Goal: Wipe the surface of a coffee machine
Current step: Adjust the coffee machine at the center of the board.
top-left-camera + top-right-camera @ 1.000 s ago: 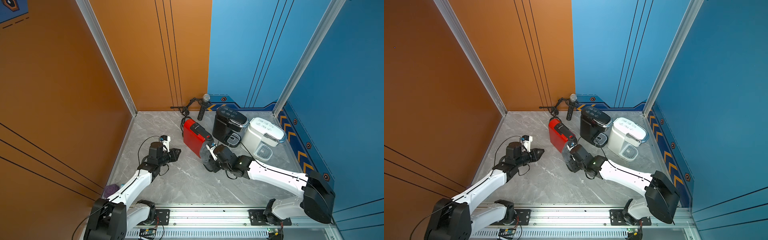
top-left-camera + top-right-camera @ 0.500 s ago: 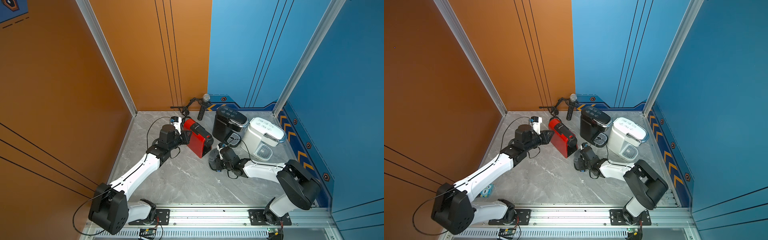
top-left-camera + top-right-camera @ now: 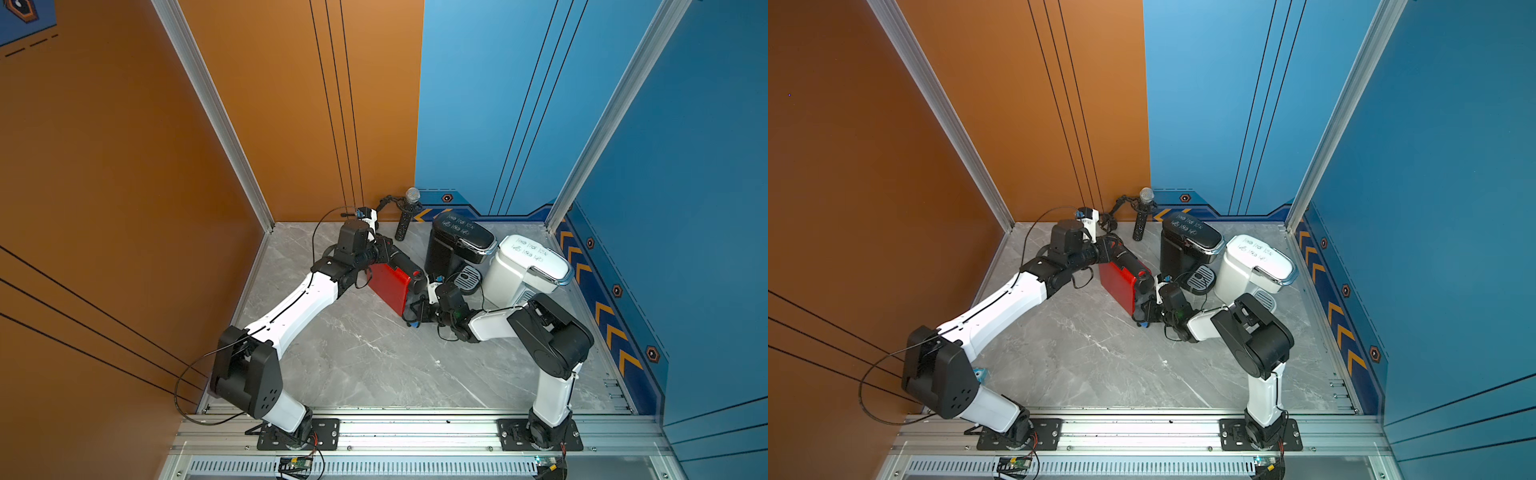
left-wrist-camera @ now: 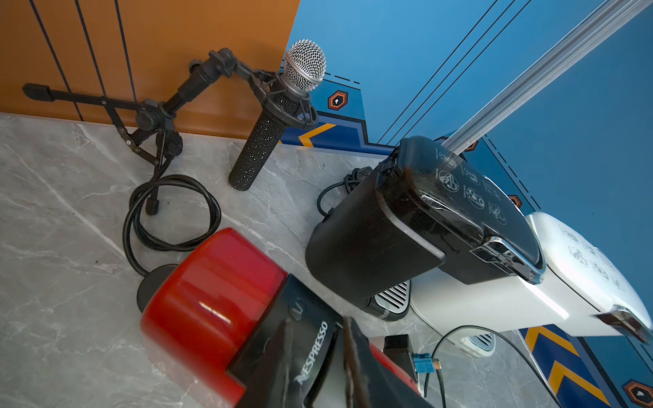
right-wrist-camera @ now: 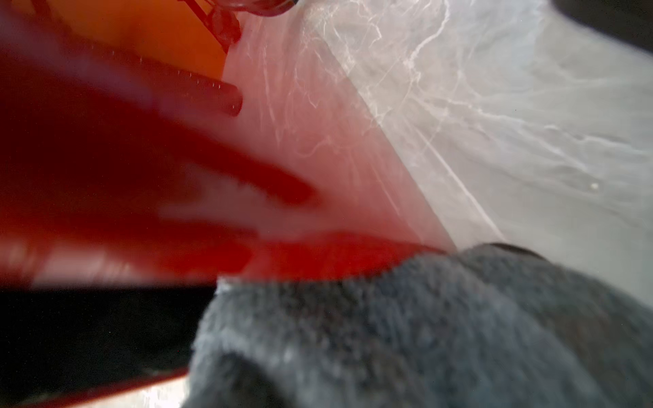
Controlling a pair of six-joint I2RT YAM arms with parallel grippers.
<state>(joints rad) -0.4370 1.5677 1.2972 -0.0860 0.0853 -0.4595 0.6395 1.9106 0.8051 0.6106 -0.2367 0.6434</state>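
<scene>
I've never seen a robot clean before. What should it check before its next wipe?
1. Cloth held by right gripper: ok.
2. Cloth touching red machine: ok.
3. Red machine upright: ok.
4. Left gripper steadying it: cannot tell; fingers sit over its black top, contact unclear.
5. Room beside right gripper: not ok; black machine has its tray close by.
</scene>
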